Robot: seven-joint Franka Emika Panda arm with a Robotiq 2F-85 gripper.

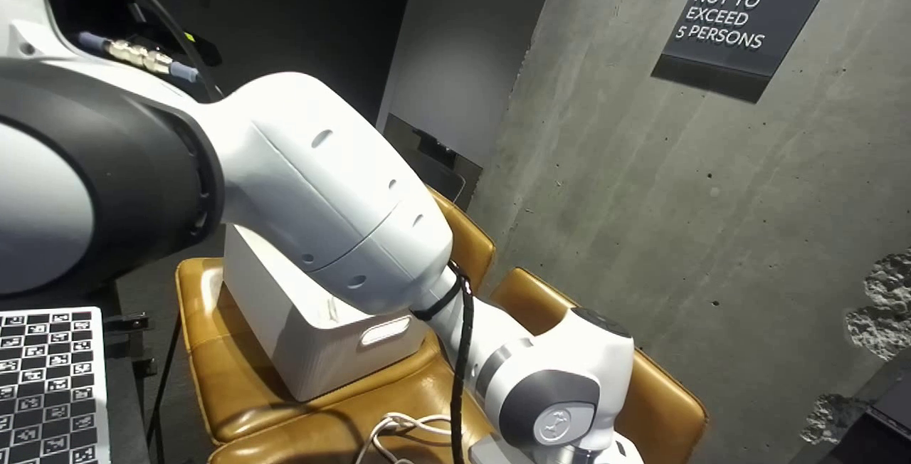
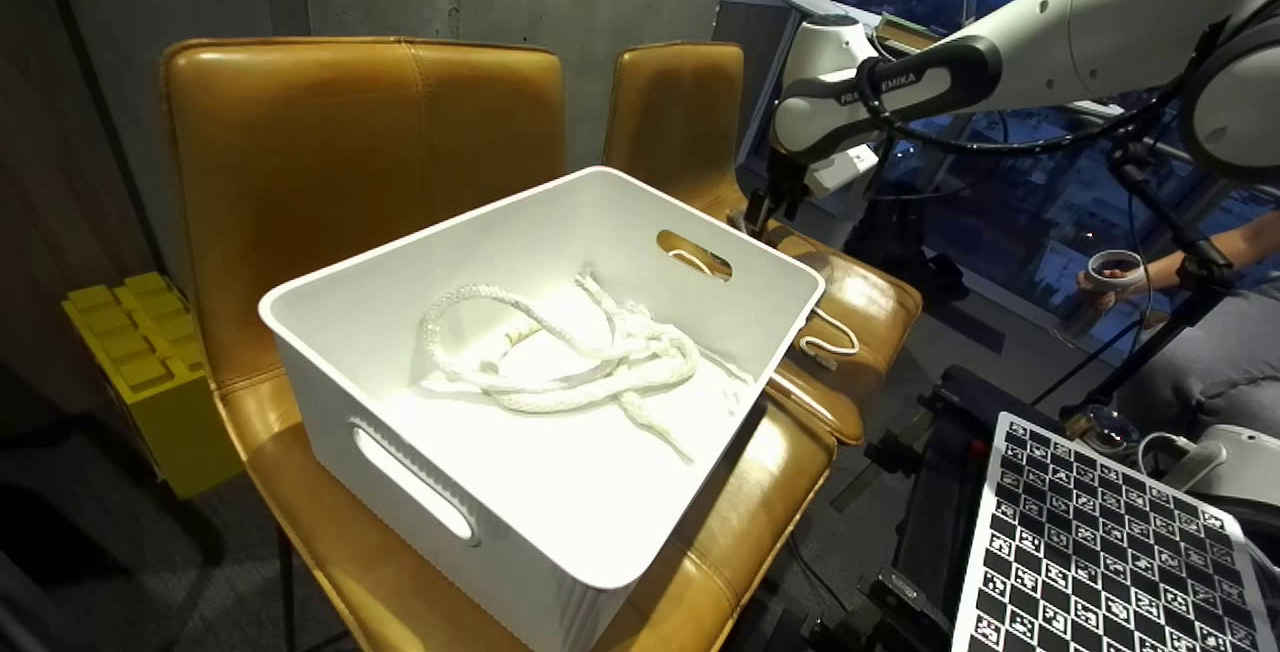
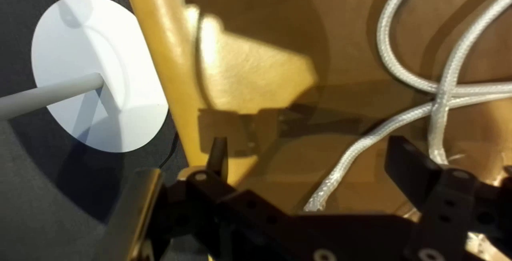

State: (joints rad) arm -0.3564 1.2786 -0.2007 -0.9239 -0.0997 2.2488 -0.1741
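I have the end effector (image 3: 307, 145) spread wide over a tan leather seat (image 3: 248, 77), its two black fingers (image 3: 218, 157) well apart. Below it, lying on that seat, is the cord (image 3: 362, 143): white, round, tightly braided, crossing itself in loose loops, with one end showing between the fingers in my wrist view. From here I can't tell whether it is a single piece. The leather is smooth and glossy where the light strikes it. Beside the seat, on the dark floor (image 3: 40, 221), I see one smooth, rounded white base (image 3: 76, 49) with one rod (image 3: 52, 95) rising from it.

In an exterior view I count two chairs (image 2: 360, 182), one yellow block (image 2: 165, 382) with studs on top, and one white bin (image 2: 540, 242) sitting on the nearer chair. The bin is rectangular with rounded corners, finely ribbed outside, with two slotted handles at opposite ends. In it lies a loose tangle of pale rope (image 2: 640, 347), knotted and looped. Off to the side a person (image 2: 1250, 237) holds one pale cup (image 2: 1115, 262) with something dark in it. Behind the chairs the wall (image 1: 619, 186) is grey concrete, pitted, with rough broken patches, and carries one dark sign (image 1: 740, 16) with white lettering.
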